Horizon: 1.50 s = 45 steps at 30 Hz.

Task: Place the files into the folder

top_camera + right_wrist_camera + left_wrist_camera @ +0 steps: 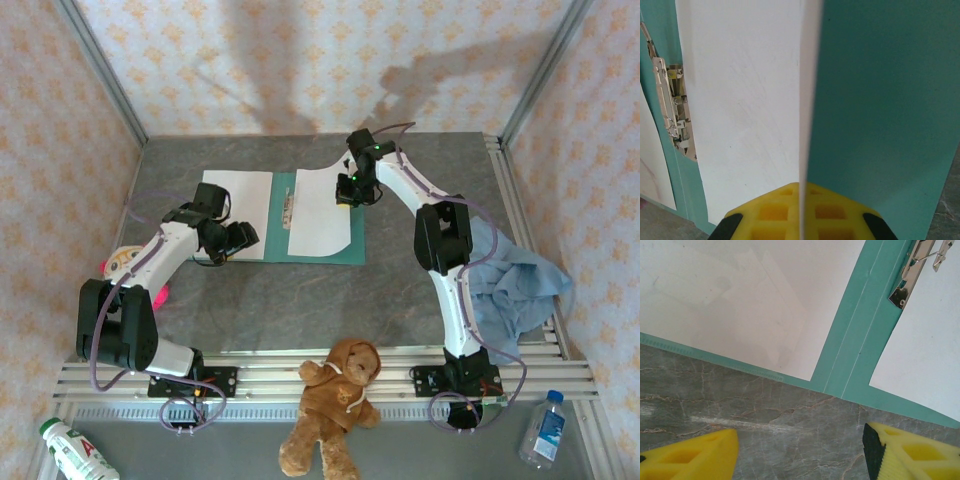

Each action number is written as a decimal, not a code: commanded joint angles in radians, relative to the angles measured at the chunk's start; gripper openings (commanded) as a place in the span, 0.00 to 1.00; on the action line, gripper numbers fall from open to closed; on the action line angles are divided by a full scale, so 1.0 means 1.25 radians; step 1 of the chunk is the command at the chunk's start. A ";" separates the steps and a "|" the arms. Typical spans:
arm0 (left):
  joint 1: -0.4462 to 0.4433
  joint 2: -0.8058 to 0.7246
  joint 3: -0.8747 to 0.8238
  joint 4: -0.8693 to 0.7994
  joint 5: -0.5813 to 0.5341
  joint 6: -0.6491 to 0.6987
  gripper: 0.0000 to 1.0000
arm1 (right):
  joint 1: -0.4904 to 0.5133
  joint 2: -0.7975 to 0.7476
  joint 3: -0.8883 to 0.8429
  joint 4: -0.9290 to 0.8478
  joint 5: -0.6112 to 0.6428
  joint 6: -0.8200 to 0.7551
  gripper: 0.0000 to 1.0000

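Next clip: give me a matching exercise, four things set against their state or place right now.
1 left gripper
2 right gripper
3 teddy bear
4 blue cloth

A shut on a white sheet
B lying on the near rails
C open over the table
D heaped beside the right arm

Pairs: 1-C, 2-A, 3-B, 4-D

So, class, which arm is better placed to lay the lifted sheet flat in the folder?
Right. The right gripper is already shut on the sheet, raised above the folder; the left gripper hangs open over the table, holding nothing.
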 commanded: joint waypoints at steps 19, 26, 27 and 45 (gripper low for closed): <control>0.007 0.035 -0.003 0.008 -0.010 0.012 0.66 | 0.002 0.008 0.062 -0.041 -0.007 -0.032 0.00; 0.006 0.040 -0.012 0.014 -0.005 0.012 0.66 | 0.003 0.010 0.056 -0.051 -0.021 -0.037 0.00; 0.006 0.040 -0.013 0.014 -0.005 0.013 0.66 | 0.004 0.009 0.054 -0.051 -0.024 -0.037 0.00; 0.007 0.041 -0.023 0.013 0.003 0.015 0.66 | 0.018 0.012 0.040 -0.058 -0.015 -0.065 0.00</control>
